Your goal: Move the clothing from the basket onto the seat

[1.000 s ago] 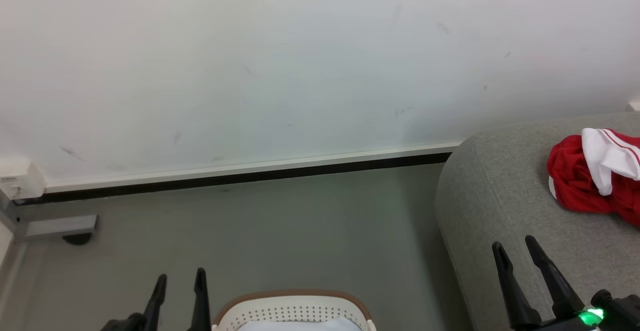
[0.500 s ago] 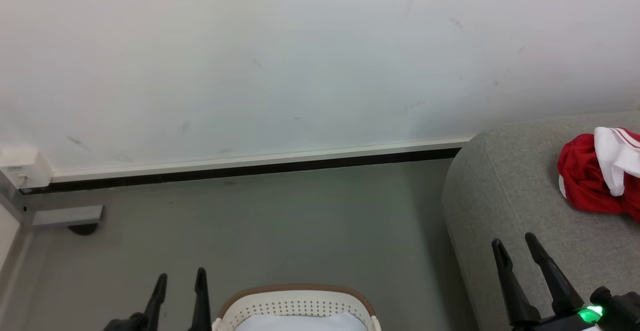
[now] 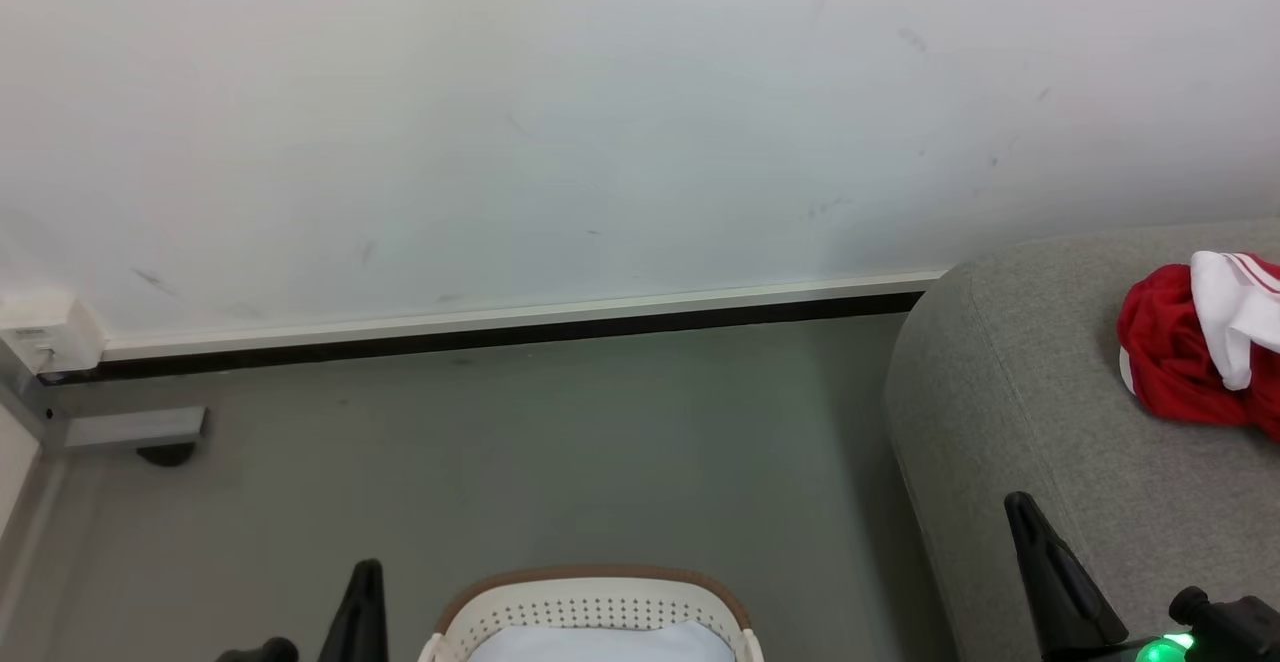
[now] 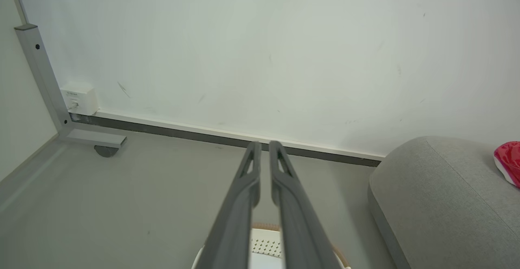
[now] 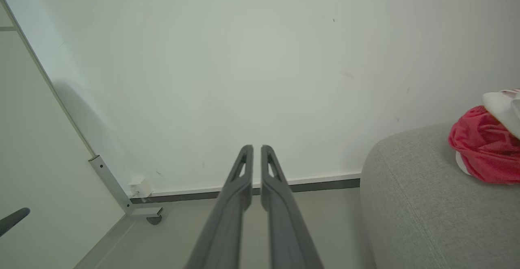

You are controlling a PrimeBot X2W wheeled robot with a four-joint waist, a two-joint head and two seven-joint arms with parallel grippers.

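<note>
Clothing on seat; left claw and right claw both clenched, empty. Between picks, I'd say. Next: reach down into basket.

- Bright, diffuse light evens the white wall.
- Soft shadow darkens the floor beside the sofa, 4 o'clock.
- Right wrist view: wall shadow at 9 o'clock.

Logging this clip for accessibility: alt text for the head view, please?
Red-and-white clothing lies bunched on a grey sofa at right. A white basket sits at bottom centre between the shut left gripper and right gripper, below a white wall.
</note>
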